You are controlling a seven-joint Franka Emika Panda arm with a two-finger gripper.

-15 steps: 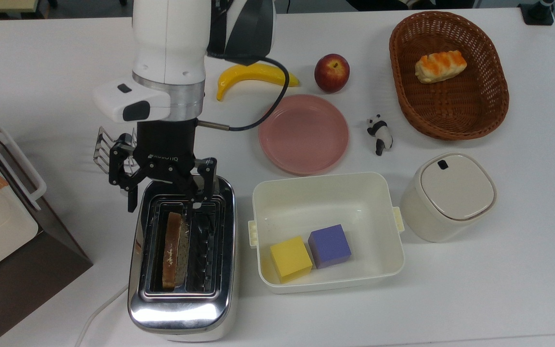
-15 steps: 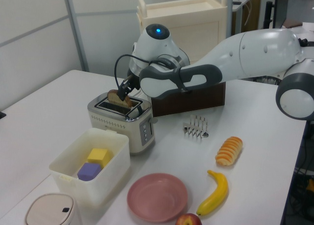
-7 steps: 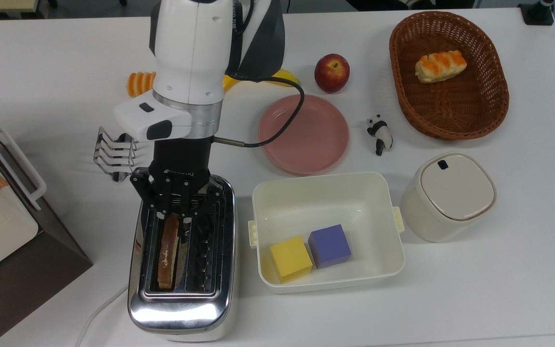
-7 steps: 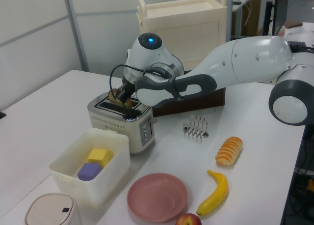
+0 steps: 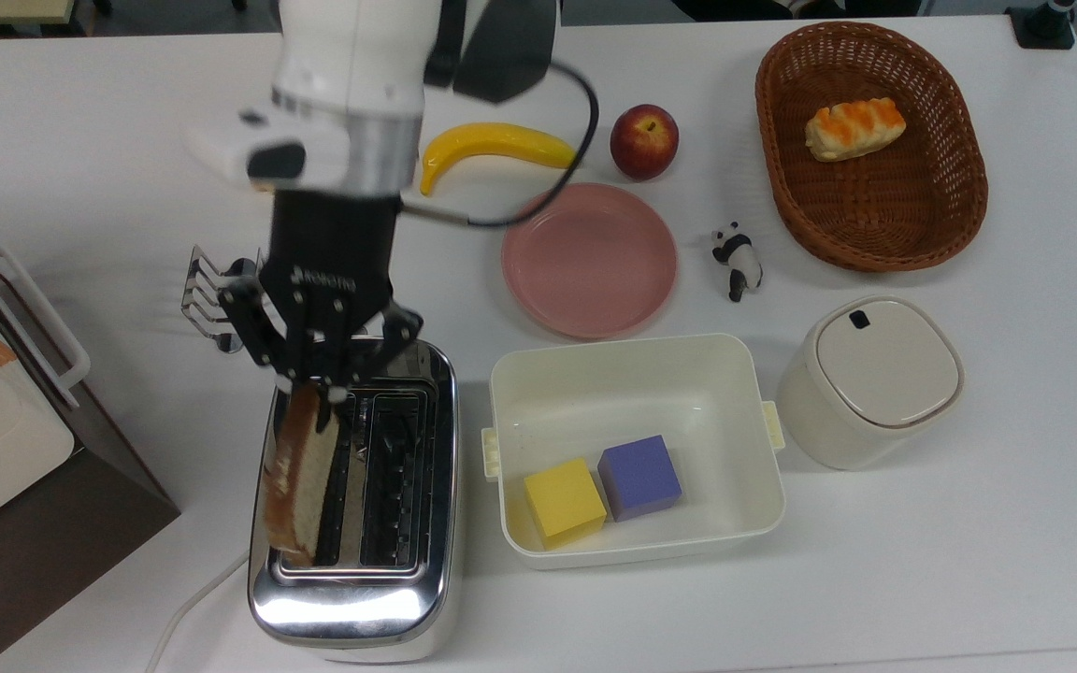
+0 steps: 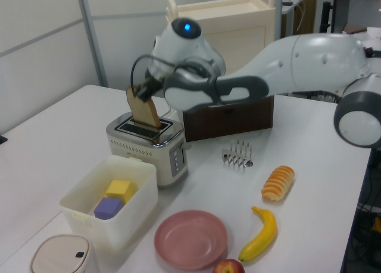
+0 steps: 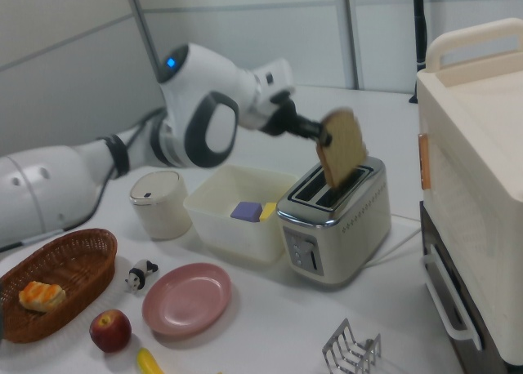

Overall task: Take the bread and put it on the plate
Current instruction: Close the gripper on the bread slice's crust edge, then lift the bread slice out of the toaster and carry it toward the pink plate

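Left view, fingers [image 6: 140,93] clamping bread [image 6: 143,108], above toaster [image 6: 149,143]

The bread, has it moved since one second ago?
Yes. The bread has risen out of the toaster slot, held by the gripper.

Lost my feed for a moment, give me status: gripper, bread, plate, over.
Gripper shut on bread, slice mostly out of the toaster, lower edge at the slot. Plate bare. White tub sits between toaster and plate.
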